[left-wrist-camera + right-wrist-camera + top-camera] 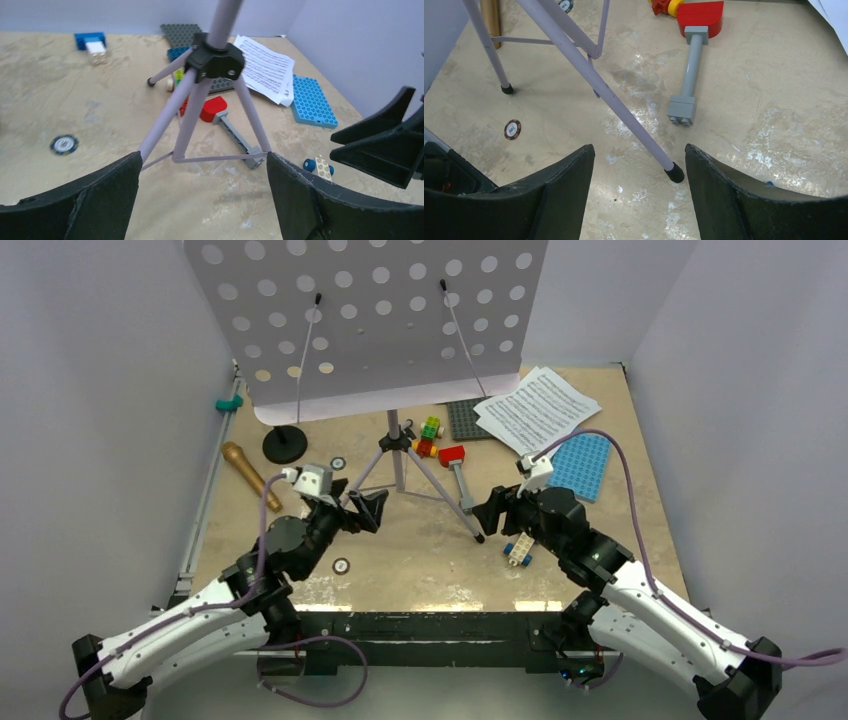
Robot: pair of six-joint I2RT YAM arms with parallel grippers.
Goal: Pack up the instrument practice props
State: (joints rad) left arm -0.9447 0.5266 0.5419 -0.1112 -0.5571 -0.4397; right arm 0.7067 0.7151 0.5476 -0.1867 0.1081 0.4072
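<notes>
The lilac music stand (380,320) stands mid-table on its tripod legs. The left gripper (368,508) and right gripper (489,514) flank the near legs, both spread wide and empty.

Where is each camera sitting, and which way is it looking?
Top camera: high behind the arms, looking down on the table; left arm and right arm show.
Left wrist camera: low, facing the music stand's legs and sheet music; its open jaws below, the right jaws at the right edge.
Right wrist camera: low, tilted down at one stand foot; its open jaws below.
Both wrist cameras see the toy hammer.
</notes>
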